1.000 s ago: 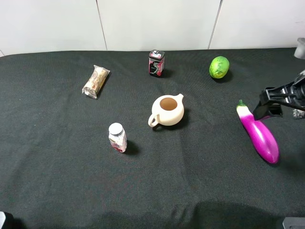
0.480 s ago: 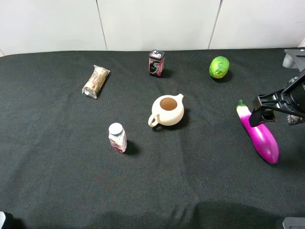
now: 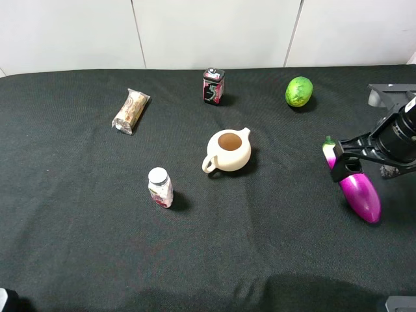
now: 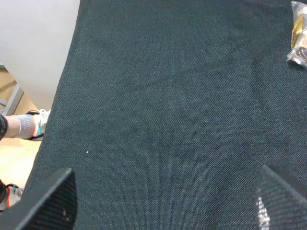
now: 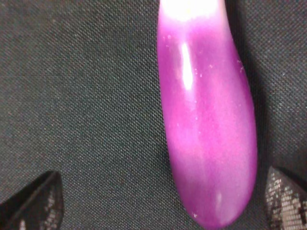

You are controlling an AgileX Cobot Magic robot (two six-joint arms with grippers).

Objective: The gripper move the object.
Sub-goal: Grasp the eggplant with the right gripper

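Six items on the black counter (image 3: 78, 247), taken from nine o'clock across. A wrapped snack (image 3: 130, 110) toward ten. A white-capped bottle (image 3: 160, 187) just short of centre. A dark tin (image 3: 213, 85) at twelve, a cream teapot (image 3: 229, 150) in the middle, a green fruit (image 3: 299, 91) toward one.

Out at three o'clock, the eggplant (image 3: 359, 188), flat on the cloth with its stem toward twelve. Poised over its thick belly, the right gripper (image 3: 348, 168), fingers (image 5: 38, 203) spread wide to either side of the purple body and holding nothing (no contact visible in the wrist view). Down at seven o'clock, the left gripper (image 4: 163, 203), equally wide and empty.

For a sound grasp:
- Stay over the thick purple belly.
- Centre it between the fingers, since it lies nearer one than the other.
- Lower close to the counter.
- Close gently across the short axis.

Glossy and tapered, so likely to slip from an off-centre pinch.
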